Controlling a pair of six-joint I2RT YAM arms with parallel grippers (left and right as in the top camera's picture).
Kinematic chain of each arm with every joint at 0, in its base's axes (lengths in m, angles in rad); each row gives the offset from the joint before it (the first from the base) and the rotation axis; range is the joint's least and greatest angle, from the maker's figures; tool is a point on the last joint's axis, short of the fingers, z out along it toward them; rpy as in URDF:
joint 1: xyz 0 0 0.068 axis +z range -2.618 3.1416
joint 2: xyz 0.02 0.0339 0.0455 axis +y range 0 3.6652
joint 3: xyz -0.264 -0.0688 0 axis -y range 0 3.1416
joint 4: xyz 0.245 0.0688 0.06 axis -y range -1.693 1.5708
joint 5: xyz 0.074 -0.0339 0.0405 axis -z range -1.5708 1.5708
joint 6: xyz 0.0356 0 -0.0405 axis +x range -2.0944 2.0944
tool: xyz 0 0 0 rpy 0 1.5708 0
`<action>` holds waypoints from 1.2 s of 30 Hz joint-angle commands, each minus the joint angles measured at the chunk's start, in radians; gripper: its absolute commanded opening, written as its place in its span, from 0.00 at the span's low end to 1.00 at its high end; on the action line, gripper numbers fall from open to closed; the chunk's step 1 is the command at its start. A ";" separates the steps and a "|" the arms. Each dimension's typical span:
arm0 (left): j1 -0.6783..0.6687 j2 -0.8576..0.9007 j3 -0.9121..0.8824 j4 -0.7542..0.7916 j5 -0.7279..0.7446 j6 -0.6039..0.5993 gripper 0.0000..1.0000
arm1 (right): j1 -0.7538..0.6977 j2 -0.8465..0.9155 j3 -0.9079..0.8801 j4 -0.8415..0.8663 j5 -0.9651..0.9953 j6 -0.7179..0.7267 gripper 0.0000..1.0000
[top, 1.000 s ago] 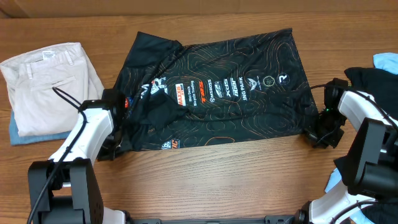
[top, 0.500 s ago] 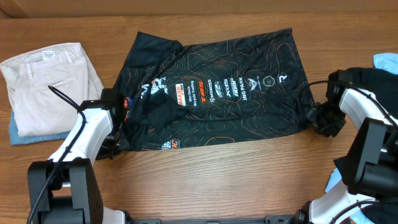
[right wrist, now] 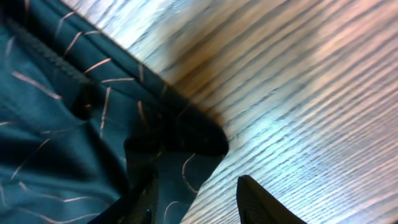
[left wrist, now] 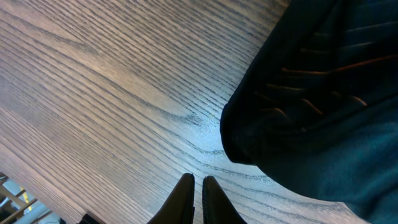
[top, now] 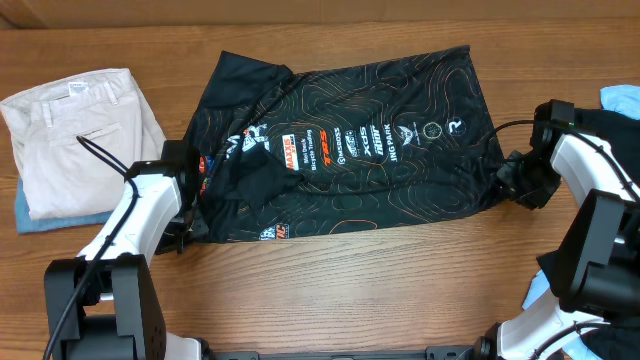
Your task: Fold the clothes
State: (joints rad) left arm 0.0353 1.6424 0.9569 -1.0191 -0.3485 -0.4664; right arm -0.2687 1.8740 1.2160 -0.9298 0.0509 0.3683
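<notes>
a wooden table [top: 330,290] fills my overhead view. the black sports top [top: 350,150], with its orange contour lines and small logos, lies spread flat across the middle. folded beige trousers [top: 80,140] sit on a blue cloth [top: 40,220] at the far left, and plain black garments [top: 600,130] are heaped at the right edge. my left gripper [left wrist: 197,183] is at the top's near left corner. its fingers are pressed together with nothing between them, hanging over bare wood just beside the fabric edge. my right gripper [right wrist: 194,186] is at the top's right hem with its fingers apart. one finger is over the cloth corner and the other over bare wood, and the cloth is not pinched.
</notes>
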 commanded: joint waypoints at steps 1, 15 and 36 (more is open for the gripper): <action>0.005 0.007 -0.004 0.005 -0.008 -0.020 0.09 | -0.008 0.002 0.021 0.010 -0.054 -0.032 0.45; 0.005 0.007 -0.004 0.006 0.009 -0.020 0.09 | -0.008 0.002 0.021 0.026 -0.093 -0.053 0.33; 0.005 0.007 -0.004 -0.025 0.005 0.001 0.04 | -0.011 0.002 -0.018 -0.235 0.167 0.139 0.04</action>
State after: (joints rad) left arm 0.0353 1.6424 0.9569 -1.0279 -0.3401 -0.4690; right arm -0.2687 1.8740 1.2022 -1.1286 0.1139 0.4469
